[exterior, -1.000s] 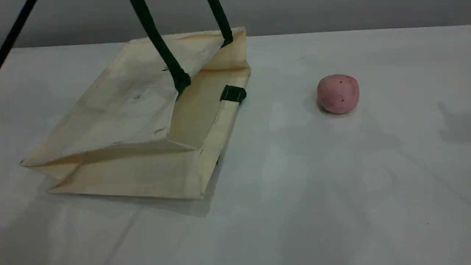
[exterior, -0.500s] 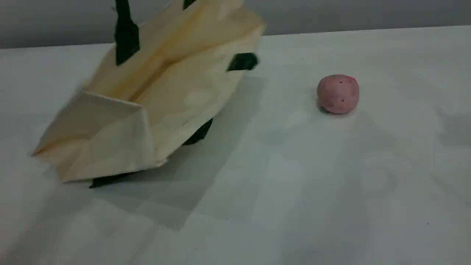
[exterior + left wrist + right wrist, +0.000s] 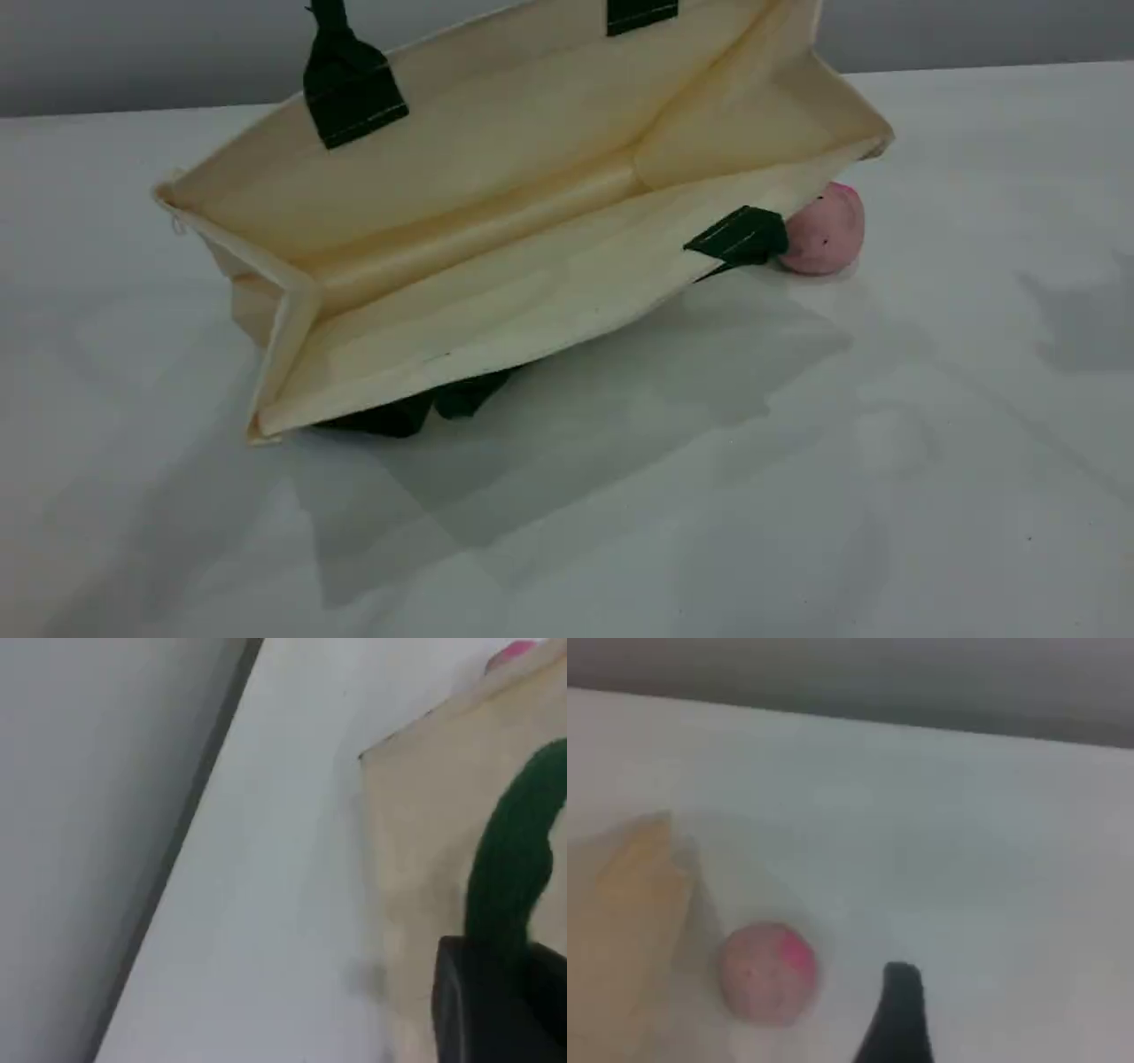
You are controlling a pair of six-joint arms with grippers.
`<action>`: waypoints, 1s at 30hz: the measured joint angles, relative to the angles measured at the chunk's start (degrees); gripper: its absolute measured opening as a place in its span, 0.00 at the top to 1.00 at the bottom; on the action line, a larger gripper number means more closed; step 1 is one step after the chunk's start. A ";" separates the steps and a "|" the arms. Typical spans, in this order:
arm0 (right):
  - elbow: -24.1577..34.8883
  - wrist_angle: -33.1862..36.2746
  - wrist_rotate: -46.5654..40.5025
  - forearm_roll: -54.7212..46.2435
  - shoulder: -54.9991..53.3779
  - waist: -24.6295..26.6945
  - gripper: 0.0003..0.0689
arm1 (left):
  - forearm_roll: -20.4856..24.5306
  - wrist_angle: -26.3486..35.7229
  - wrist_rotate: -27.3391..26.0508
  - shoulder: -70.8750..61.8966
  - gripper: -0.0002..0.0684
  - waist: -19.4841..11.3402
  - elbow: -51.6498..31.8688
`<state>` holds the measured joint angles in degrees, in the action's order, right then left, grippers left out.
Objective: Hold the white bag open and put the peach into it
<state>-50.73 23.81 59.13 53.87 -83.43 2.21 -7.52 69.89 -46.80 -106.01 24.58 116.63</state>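
Note:
The white bag hangs tilted above the table, its open mouth facing the camera, raised by the far green rope handle, which runs off the top edge. In the left wrist view that handle runs into my left gripper, which is shut on it. The bag's near handle trails underneath. The peach rests on the table, partly hidden behind the bag's low right corner. In the right wrist view the peach lies just left of my right gripper, which is open and holds nothing.
The white table stretches to the right and front of the bag. A grey wall stands behind the table's far edge. The bag's corner shows left of the peach in the right wrist view.
The bag has been lifted off the table and swung right. Its mouth has opened toward the camera, and it now covers part of the peach. The peach has not moved.

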 joint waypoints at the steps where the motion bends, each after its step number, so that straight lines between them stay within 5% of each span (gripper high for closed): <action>1: 0.00 0.37 0.00 0.12 -0.48 0.00 0.18 | 0.47 0.00 0.00 0.00 0.85 0.00 0.00; 8: 0.00 3.70 0.99 2.66 -6.50 0.00 0.18 | 4.32 0.00 0.82 0.00 0.85 0.00 0.00; 17: 0.00 9.46 15.46 17.01 -12.13 -1.67 0.18 | 7.52 0.05 2.46 0.00 0.85 -0.46 0.00; 30: 0.00 4.75 29.75 26.28 -23.85 -8.10 0.18 | 8.87 0.11 2.69 -0.05 0.85 -1.08 0.00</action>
<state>-50.73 28.56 88.89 80.15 -107.28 -5.89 1.35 70.00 -44.11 -106.06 23.50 116.63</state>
